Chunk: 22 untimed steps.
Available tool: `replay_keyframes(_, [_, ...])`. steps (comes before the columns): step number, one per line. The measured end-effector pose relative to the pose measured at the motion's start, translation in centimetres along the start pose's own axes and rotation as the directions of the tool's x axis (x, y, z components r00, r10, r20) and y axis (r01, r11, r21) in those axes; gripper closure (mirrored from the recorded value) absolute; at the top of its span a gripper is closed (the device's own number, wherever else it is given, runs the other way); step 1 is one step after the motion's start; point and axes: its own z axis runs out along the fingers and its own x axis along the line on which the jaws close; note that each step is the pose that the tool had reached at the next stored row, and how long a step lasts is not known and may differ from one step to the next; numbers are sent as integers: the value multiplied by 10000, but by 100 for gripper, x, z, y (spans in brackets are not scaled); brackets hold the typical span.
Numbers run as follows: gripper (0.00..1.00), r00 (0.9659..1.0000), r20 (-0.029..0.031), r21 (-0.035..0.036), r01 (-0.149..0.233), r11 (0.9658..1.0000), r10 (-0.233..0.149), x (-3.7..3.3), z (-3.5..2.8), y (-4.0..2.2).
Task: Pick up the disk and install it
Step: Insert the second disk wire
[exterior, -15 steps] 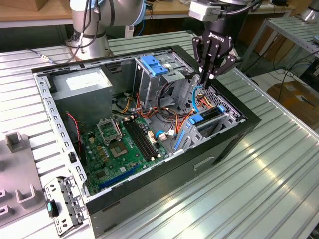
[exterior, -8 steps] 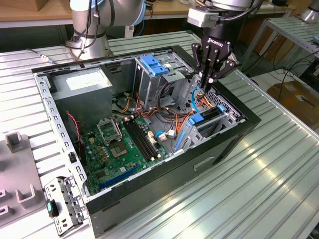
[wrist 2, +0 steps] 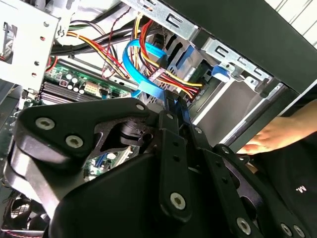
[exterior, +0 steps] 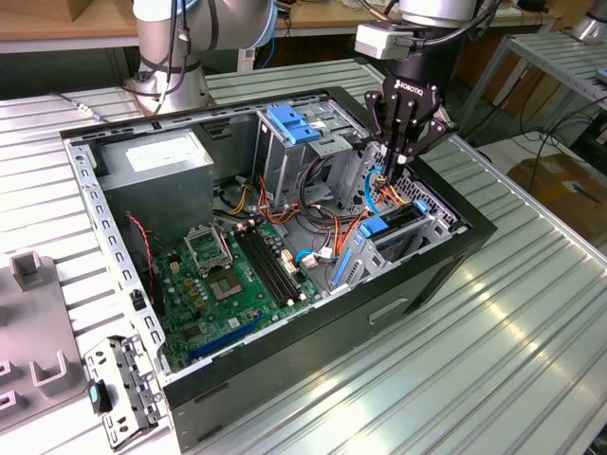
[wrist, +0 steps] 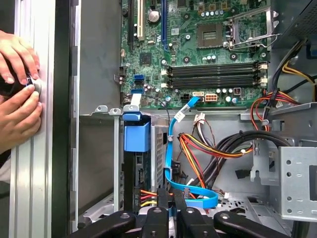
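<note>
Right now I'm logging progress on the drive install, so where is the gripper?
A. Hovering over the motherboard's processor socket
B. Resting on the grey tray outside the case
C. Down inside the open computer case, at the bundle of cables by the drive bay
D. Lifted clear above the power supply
C: in the exterior view the gripper reaches down into the computer case among the cables next to the drive bay.
</note>
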Motion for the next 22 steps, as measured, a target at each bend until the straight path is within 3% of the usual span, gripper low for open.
replay_keyframes(6, [83,10000,3,0,0,10000,0,-1,3,0])
replay_keyframes(7, [76,10000,3,0,0,10000,0,-1,3,0])
replay_keyframes(10, [78,10000,3,0,0,10000,0,-1,4,0])
replay_keyframes(11, [84,10000,4,0,0,10000,0,-1,5,0])
replay_keyframes(14, [84,10000,5,15,-2,10000,2,9,10,10])
replay_keyframes(18, [84,10000,4,146,-17,9999,17,31,26,63])
replay_keyframes(22, [84,10000,6,348,-58,9994,58,44,51,114])
